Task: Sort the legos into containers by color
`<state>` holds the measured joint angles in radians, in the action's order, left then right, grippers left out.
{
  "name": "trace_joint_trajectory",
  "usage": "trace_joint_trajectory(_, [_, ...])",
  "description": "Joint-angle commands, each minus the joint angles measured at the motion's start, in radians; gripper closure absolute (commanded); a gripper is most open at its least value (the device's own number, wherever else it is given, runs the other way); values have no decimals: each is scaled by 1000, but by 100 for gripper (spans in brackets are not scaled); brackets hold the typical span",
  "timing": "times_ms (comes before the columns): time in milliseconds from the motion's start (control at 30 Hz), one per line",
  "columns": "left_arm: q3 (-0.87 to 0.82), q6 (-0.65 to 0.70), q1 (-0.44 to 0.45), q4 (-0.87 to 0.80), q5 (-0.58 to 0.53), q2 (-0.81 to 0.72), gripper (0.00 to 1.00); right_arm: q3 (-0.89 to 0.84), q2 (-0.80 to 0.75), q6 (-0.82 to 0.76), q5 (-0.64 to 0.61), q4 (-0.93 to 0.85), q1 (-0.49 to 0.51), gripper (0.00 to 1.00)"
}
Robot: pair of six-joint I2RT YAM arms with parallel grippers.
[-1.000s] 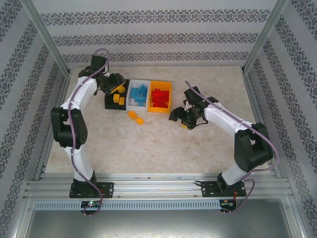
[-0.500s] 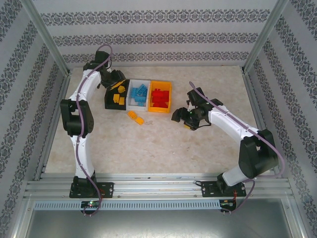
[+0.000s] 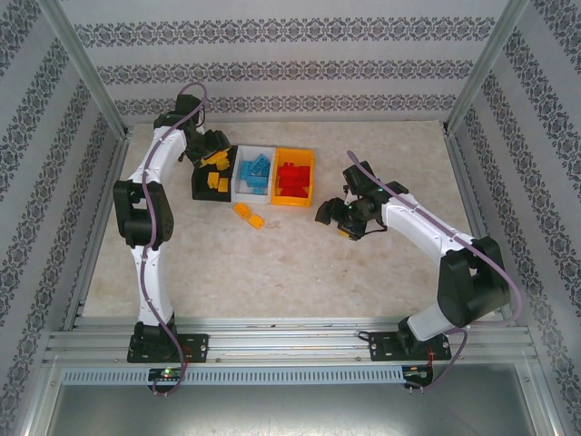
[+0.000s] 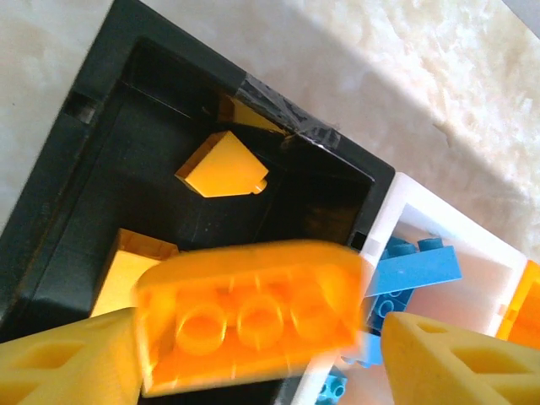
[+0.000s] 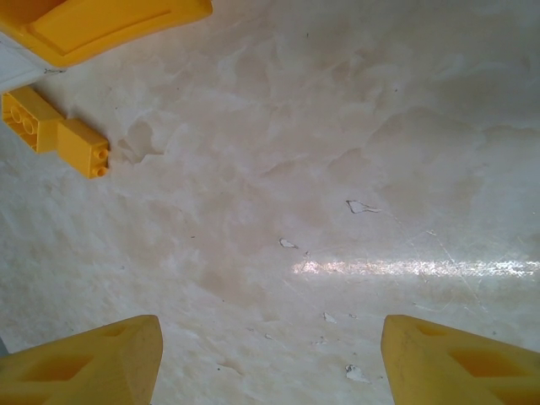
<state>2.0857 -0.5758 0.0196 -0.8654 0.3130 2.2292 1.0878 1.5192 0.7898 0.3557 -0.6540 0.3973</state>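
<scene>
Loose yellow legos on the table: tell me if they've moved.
No. The yellow legos lie where they were, just in front of the white bin.

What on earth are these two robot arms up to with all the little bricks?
They are sorting toy bricks by colour into three joined bins. The left tool is open over the black bin, with a blurred yellow brick between its fingers, apparently dropping in among other yellow bricks. Blue bricks lie in the white bin, red bricks in the orange bin. The right tool is open above the table, where two loose yellow bricks are not yet sorted.
</scene>
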Motion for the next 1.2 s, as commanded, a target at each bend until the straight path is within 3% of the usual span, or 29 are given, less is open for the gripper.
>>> trace_joint_trajectory(0, [27, 26, -20, -50, -24, -1, 24, 9, 1, 17, -20, -16, 14, 30])
trace_joint_trajectory(367, [-72, 61, -23, -38, -8, -114, 22, 29, 28, 5, -13, -10, 33, 30])
trace_joint_trajectory(567, [-315, 65, -24, 32, 17, -301, 22, 105, 87, -65, -19, -11, 86, 30])
trace_joint_trajectory(867, [-804, 59, -24, 110, 11, -645, 21, 497, 393, -303, -79, -176, 248, 30])
trace_joint_trajectory(1167, [-1057, 19, -46, 103, 13, -881, 19, 913, 713, -464, -181, -346, 345, 30])
